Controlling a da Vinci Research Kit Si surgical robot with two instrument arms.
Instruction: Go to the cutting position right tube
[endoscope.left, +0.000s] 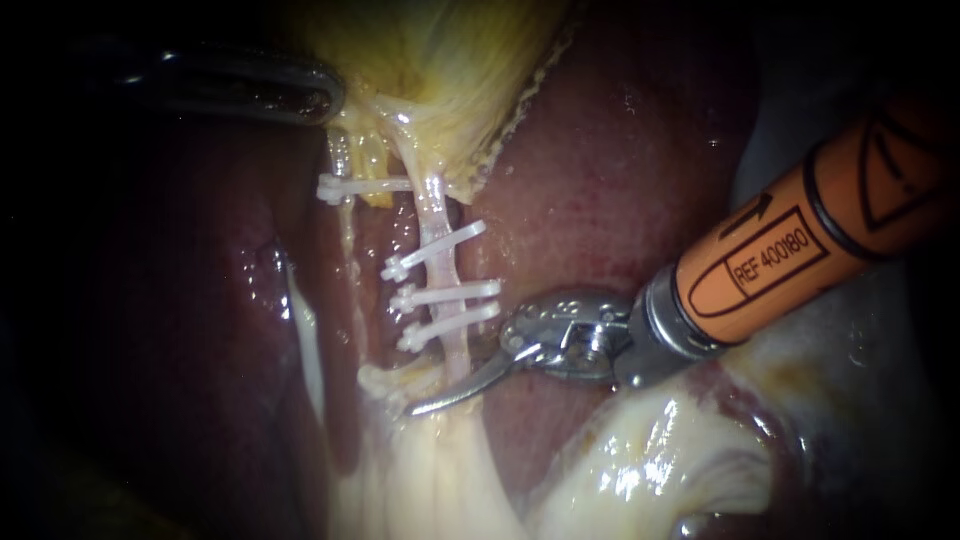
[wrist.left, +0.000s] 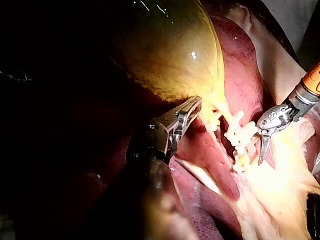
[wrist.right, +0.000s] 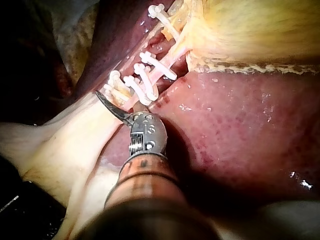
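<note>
Shaft of the left instrument (endoscope.left: 320, 100) vanishes in darkness

Gallbladder (endoscope.left: 440, 60) uppermost, liver (endoscope.left: 620, 170) behind and to both sides. Beneath it, two tubes side by side: left tube (endoscope.left: 341, 160) bearing one clip (endoscope.left: 350, 187), right tube (endoscope.left: 437, 215) bearing three clips (endoscope.left: 445, 295) stacked along it. Right instrument (endoscope.left: 445, 397) just below the lowest clip (endoscope.left: 450, 325), across the right tube. Left instrument (endoscope.left: 300, 95) up-left, at the gallbladder's edge.

Shines brightest in the endoscope view on the pale yellow glistening gallbladder (endoscope.left: 440, 60) and the wet cream fatty tissue (endoscope.left: 640, 470), fading to near black at every corner. Glints in white specks off the moist dark red liver (endoscope.left: 620, 170) and the steel-tipped, orange-shafted right instrument (endoscope.left: 470, 382). Leaves the shaft of the dark metal left instrument (wrist.left: 192, 107) deep in shadow in the left wrist view.
</note>
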